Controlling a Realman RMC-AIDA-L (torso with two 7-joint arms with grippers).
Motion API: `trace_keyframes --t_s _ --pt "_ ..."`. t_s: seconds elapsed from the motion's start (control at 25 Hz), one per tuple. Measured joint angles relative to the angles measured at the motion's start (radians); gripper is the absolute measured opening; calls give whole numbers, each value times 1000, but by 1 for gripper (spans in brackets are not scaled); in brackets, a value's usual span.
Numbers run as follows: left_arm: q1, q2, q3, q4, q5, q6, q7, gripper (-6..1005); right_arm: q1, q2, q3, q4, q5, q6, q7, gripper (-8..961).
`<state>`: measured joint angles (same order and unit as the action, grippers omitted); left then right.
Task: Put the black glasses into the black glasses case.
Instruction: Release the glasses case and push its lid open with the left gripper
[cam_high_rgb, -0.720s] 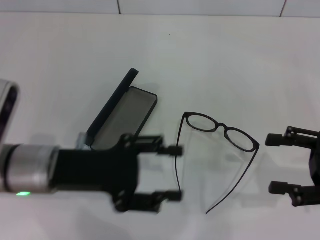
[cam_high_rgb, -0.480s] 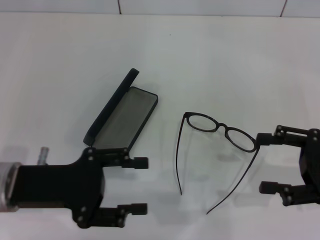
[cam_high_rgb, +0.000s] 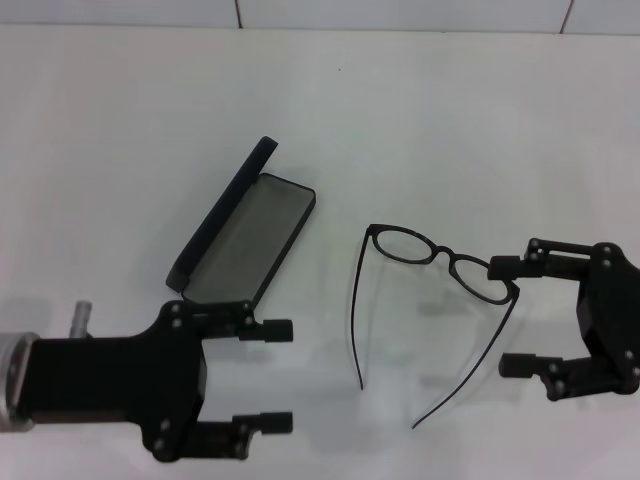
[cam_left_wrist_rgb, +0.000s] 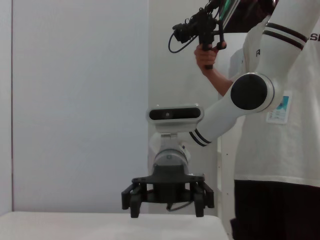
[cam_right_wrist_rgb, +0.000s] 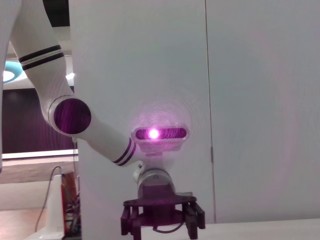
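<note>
Head view: the right gripper, fingers spread, hovers high above the black glasses at their right hinge; it should not close there yet. The left gripper, also spread, waits below the open black glasses case.

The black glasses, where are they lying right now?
In the head view, the black glasses lie unfolded on the white table, right of the open black glasses case, with the open right gripper high above their right lens.
</note>
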<state>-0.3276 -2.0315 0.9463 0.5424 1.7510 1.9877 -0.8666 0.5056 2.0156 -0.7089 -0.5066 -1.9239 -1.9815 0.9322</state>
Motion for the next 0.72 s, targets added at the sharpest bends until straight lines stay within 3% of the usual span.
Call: trace_keyframes --t_s 0.12,0.24,0.32,0.44,0.6,0.72 --pt "-5 -8 -37 3 -19 -5 -14 666 -19 0 36 -3 11 27 -1 809" --pt "-16 -34 -155 78 -40 -15 -146 662 -52 -10 127 -28 22 68 2 809" --pt "-22 -56 -211 195 -46 -23 -291 659 -83 -26 200 -60 25 65 7 809" --pt "-27 -66 -218 346 -83 -62 -515 655 -139 -62 319 -122 30 -1 19 809" --pt "-12 -67 -112 497 -80 -267 -761 650 -183 -80 396 -166 33 -38 19 809" --pt "-1 -67 92 598 11 -511 -888 650 -218 -86 429 -176 33 -46 19 809"
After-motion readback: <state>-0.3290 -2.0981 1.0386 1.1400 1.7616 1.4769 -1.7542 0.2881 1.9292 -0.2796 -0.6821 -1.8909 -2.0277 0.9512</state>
